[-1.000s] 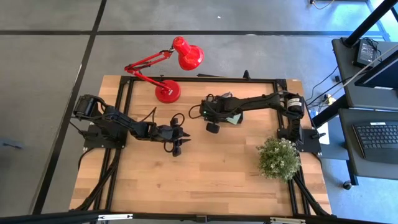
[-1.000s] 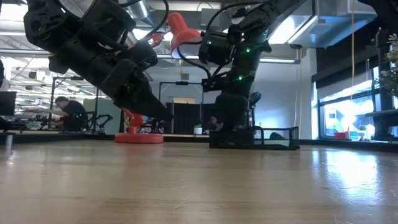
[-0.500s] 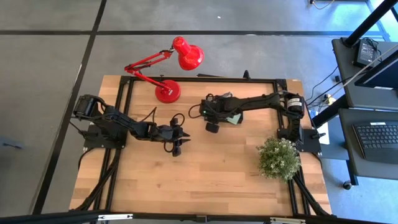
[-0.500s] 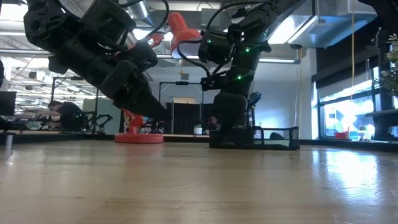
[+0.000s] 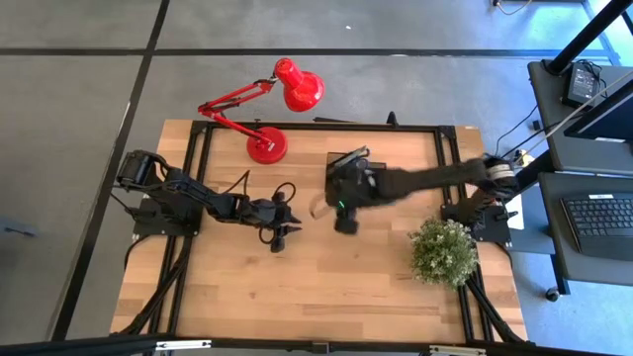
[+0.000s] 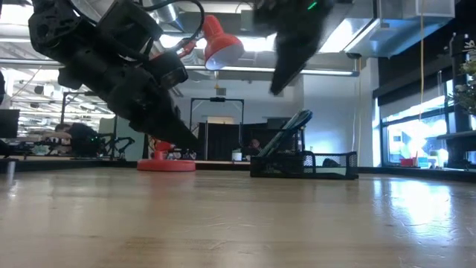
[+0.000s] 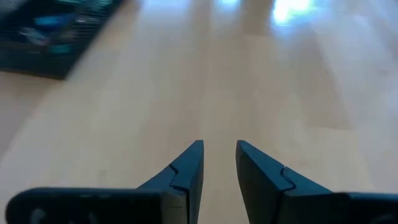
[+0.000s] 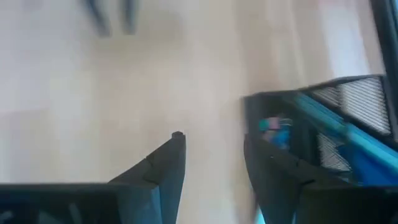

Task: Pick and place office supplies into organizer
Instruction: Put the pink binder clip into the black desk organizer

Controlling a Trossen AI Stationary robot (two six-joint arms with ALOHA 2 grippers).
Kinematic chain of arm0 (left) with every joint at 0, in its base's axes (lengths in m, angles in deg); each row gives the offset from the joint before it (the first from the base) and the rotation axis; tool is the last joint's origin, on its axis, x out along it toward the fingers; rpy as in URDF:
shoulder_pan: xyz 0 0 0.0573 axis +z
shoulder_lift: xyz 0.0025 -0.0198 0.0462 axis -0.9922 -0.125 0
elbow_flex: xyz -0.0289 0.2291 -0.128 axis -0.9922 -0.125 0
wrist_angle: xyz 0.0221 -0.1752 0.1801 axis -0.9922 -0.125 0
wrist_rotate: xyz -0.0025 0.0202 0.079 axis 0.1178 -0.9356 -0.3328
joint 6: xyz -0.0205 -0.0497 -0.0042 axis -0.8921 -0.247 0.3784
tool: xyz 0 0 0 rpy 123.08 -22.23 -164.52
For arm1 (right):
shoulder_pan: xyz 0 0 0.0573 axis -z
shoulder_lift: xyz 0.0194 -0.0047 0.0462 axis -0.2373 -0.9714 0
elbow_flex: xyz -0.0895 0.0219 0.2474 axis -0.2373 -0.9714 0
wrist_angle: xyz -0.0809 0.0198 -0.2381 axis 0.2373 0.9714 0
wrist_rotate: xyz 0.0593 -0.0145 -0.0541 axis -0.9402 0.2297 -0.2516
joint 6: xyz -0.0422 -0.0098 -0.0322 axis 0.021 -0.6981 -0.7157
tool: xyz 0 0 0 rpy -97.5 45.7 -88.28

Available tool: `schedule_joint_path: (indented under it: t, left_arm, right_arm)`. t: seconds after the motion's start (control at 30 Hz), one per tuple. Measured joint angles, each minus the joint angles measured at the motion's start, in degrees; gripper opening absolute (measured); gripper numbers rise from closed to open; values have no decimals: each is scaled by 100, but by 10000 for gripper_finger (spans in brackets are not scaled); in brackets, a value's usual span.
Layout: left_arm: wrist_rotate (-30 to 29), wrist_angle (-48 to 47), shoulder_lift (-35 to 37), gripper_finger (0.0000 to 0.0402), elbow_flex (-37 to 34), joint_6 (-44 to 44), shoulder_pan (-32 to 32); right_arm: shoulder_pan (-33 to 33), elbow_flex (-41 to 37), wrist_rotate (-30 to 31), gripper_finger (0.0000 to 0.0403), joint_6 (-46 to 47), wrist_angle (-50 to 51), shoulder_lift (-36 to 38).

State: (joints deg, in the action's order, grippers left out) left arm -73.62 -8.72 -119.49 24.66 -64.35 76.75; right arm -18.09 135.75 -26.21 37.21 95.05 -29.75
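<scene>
You have one red desk lamp, one small green bushy plant, one black mesh rectangular organizer and two dark robot arms on the worktop.

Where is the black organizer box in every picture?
High view: organizer near table's far edge, right of the red lamp.
Low view: organizer right of centre, lamp to its left.
Left wrist view: blurred organizer.
Right wrist view: organizer.
Shared landmark: red lamp, only in high and low views.

Right claw fingers parted, empty, above bare wood; organizer beside, blue scissors inside.
</scene>
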Motion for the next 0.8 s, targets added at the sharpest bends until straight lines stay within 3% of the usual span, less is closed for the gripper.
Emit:
schedule_joint_path:
  t: [0.27,0.57,0.8]
  left_arm:
    - [744,244,-2,88,32,68,-28]
    - [569,257,-4,88,447,150,56]
    - [454,-151,-4,91,824,982,42]
  right_arm:
    - [-1050,-2451,278,166,104,-2725,1727]
    - [-852,-5102,282,166,-741,-5861,3166]
    - [-649,-6860,7,166,-743,-8276,3830]
